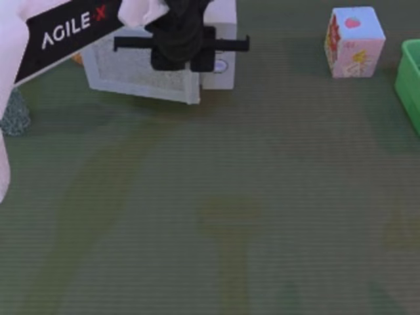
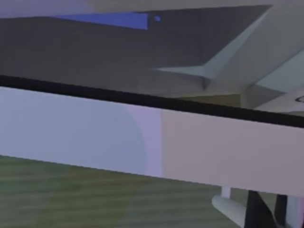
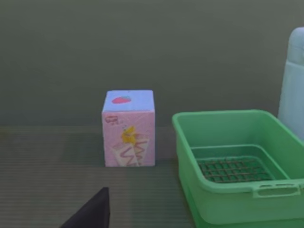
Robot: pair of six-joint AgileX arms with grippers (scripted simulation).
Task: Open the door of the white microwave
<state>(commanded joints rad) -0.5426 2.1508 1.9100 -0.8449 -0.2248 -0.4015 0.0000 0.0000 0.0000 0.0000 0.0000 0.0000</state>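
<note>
Pink carton (image 1: 354,41) and green tub (image 1: 411,79) right of white microwave (image 1: 220,41)

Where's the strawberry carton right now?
Top view, far right of the table: the pastel carton stands upright beside the green basin, well right of the white microwave.

**Carton and green basin on the table**

We see a pastel carton (image 3: 128,128) with a strawberry picture on its top and a yellow and pink drawing on its front, standing upright on the dark green table (image 3: 57,175). Just beside it, apart by a narrow gap, sits a green plastic basin (image 3: 228,187) with a wire grid lying in its bottom. A pale upright object (image 3: 293,80) rises behind the basin's far corner. A black tip (image 3: 92,213) pokes into the near edge.
</note>
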